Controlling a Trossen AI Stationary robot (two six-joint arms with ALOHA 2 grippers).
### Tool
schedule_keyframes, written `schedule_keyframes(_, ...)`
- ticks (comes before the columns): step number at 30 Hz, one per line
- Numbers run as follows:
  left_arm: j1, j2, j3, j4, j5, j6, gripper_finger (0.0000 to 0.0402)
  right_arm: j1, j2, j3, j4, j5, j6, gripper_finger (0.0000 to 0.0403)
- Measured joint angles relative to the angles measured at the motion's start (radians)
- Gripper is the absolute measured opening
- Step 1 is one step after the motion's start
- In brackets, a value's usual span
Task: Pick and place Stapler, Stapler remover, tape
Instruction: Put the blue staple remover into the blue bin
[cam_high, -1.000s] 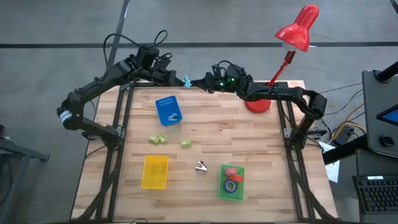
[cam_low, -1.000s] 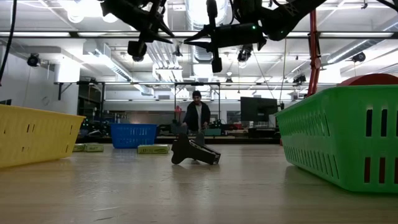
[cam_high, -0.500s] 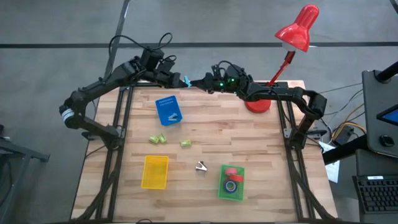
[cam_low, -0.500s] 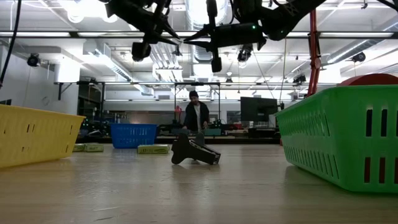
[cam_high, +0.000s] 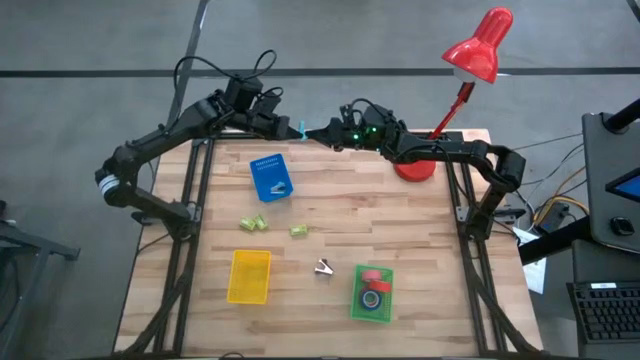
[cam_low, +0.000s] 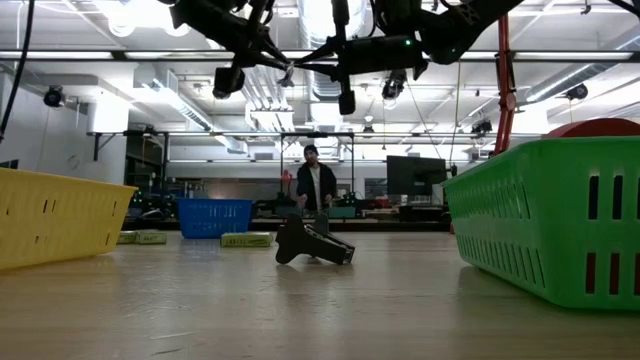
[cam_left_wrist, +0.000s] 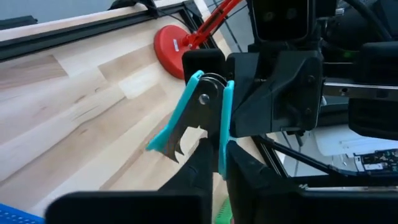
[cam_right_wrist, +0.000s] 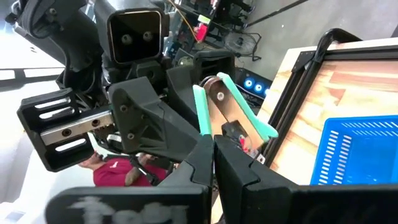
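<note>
Mid-air handover of stapler remover (cam_left_wrist: 198, 115): both left gripper (cam_high: 292, 129) and right gripper (cam_high: 318, 132) jaws pinching it. Next: one releases.

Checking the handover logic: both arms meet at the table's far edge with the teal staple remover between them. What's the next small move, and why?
Probably the right gripper opens. Both it and the left gripper look closed on the staple remover, held in the air, so neither arm can carry it off until one lets go. The blue tray lies on the left arm's side.
</note>
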Motion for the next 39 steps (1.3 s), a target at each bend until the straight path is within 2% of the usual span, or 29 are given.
schedule_keyframes(3,0.0,-0.001,0.0,0.003,0.003,0.012,0.0005,0.0,0.0,-0.001,0.007,0.002,-0.004,0.0008)
schedule_keyframes(10,0.005,-0.002,0.0,-0.085,-0.023,0.073,0.0002,0.0,0.0,-0.001,0.001,-0.006,-0.023,0.001)
schedule_keyframes(16,0.022,-0.003,0.0,-0.285,-0.13,0.178,0.0002,0.0,0.0,-0.001,-0.088,-0.076,-0.04,0.0048)
schedule_keyframes(22,0.026,-0.003,-0.008,-0.432,-0.29,0.265,0.0005,0.004,0.0,-0.001,-0.239,-0.107,-0.084,0.0089)
schedule_keyframes(28,0.026,-0.004,-0.133,-0.431,-0.324,0.265,0.0003,0.015,0.0,-0.001,-0.279,-0.131,-0.119,0.011)
schedule_keyframes(34,0.026,-0.003,-0.293,-0.334,-0.277,0.229,0.0009,0.032,0.0,-0.001,-0.307,-0.18,-0.166,0.0116)
schedule_keyframes(39,0.026,-0.003,-0.374,-0.251,-0.262,0.212,0.0007,0.045,0.0,-0.001,-0.405,-0.316,-0.225,0.0107)
